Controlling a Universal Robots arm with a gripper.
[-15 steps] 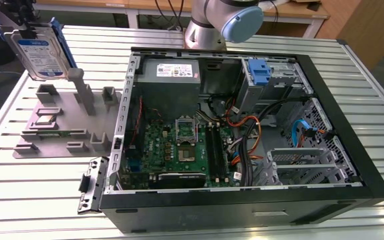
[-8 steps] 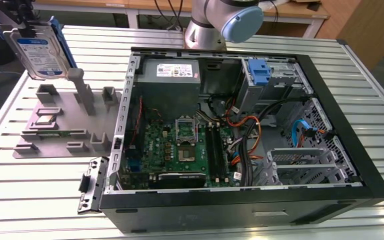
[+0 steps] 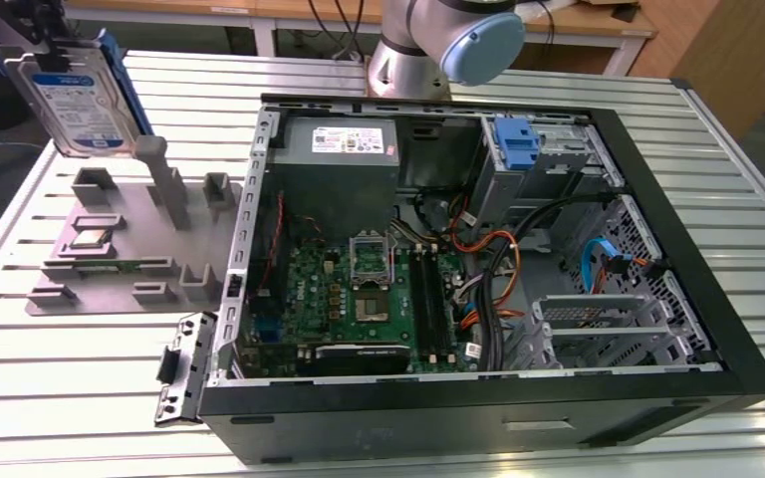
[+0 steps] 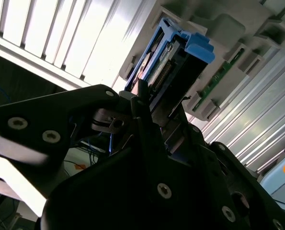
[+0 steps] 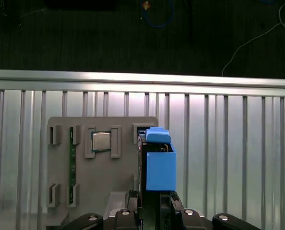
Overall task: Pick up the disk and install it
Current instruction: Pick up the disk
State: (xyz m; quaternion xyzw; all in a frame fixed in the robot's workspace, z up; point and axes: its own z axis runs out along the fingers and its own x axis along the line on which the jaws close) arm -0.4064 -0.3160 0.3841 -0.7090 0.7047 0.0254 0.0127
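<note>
The disk point(image 3: 75, 105), silver with a white-and-blue label and a blue frame, hangs upright in the air at the exterior view's far left, above the grey parts holder point(image 3: 124, 239). My gripper point(image 3: 45, 48) is shut on its upper edge. In the first wrist view the disk point(image 5: 159, 165) shows edge-on, its blue frame sticking out from between the fingers point(image 5: 173, 206), over the holder point(image 5: 118, 177). The second wrist view has the disk's connector end point(image 4: 173, 64) just beyond the dark fingers point(image 4: 144, 112).
An open computer case point(image 3: 701, 299) fills the table's middle and right, with a motherboard point(image 3: 356, 299), a grey power-supply box point(image 3: 343, 144) and a blue latch point(image 3: 520, 144) on a drive cage. The holder carries a chip point(image 5: 101, 141) and a memory stick point(image 3: 107, 265). The arm's base point(image 3: 416, 60) stands behind the case.
</note>
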